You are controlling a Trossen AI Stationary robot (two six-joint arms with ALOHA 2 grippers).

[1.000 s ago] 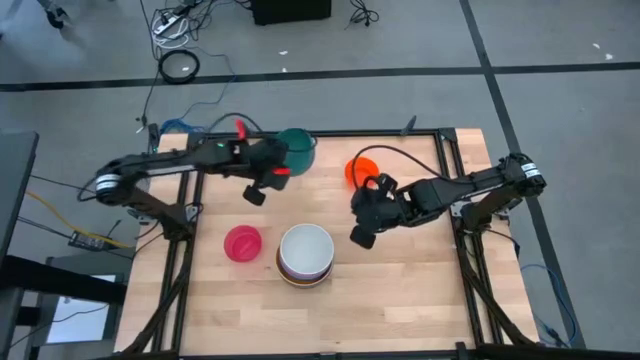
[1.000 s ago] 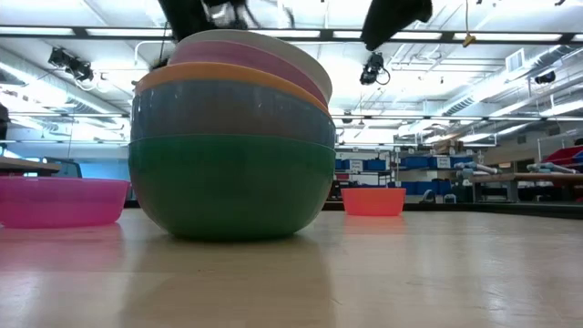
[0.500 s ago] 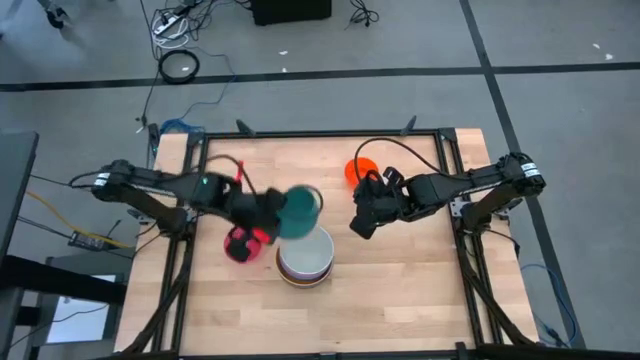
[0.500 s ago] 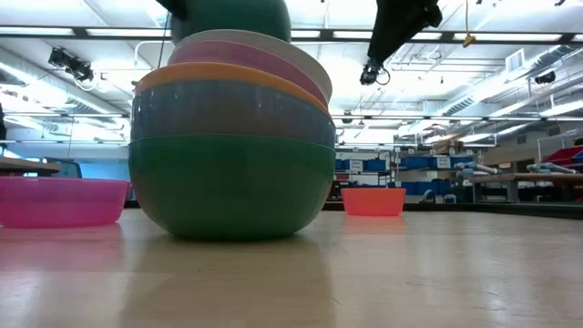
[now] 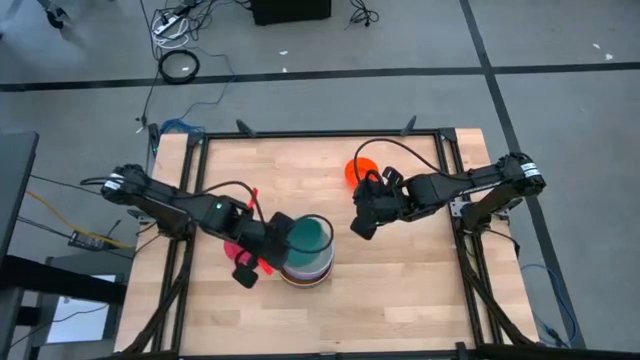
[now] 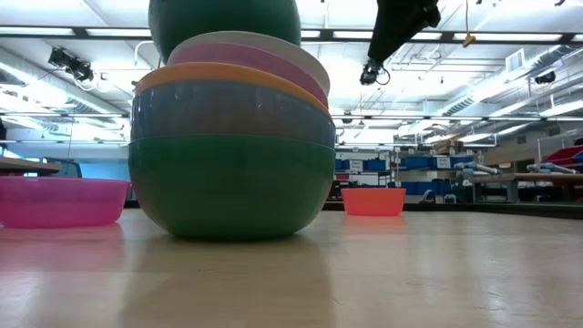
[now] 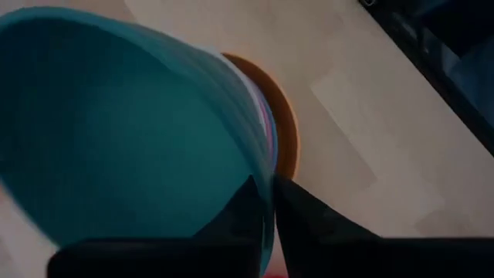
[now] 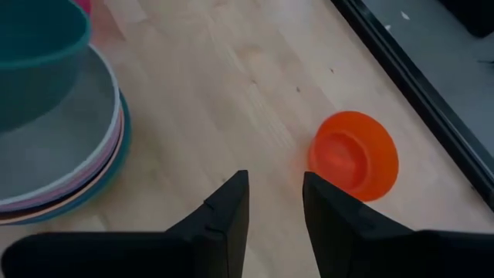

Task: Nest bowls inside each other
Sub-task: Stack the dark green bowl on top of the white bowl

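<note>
A teal bowl [image 5: 308,235] hangs mouth up over the stack of nested bowls [image 5: 305,270], and my left gripper [image 5: 279,243] is shut on its rim. In the low view the stack shows green at the bottom, then light blue, orange, pink and a white bowl [image 6: 273,47] on top. The teal bowl's bottom [image 6: 223,23] dips behind the white bowl's rim. A pink bowl [image 6: 59,200] stands to the left of the stack. My right gripper [image 5: 358,228] hovers open to the right of the stack, with a small orange bowl [image 8: 353,154] on the table beyond it. My left gripper holds the teal bowl by its rim [image 7: 266,185] on the side toward the table's left edge, one finger inside the bowl and one outside. The fingers slant down from the left. The bowl is mouth up and slightly tilted; whether its bottom touches the white bowl I cannot tell.
The pink bowl [image 5: 232,250] is mostly hidden under my left arm. The small orange bowl [image 5: 357,170] stands mouth up toward the far right. Bare wooden tabletop [image 5: 400,290] lies near and right of the stack, inside a black frame [image 5: 445,170].
My left gripper has carried the teal bowl from the table's far side toward the near edge, turning as it went. The bowl now hangs over the stack, lower than half a second ago, with its bottom in the white bowl's mouth.
</note>
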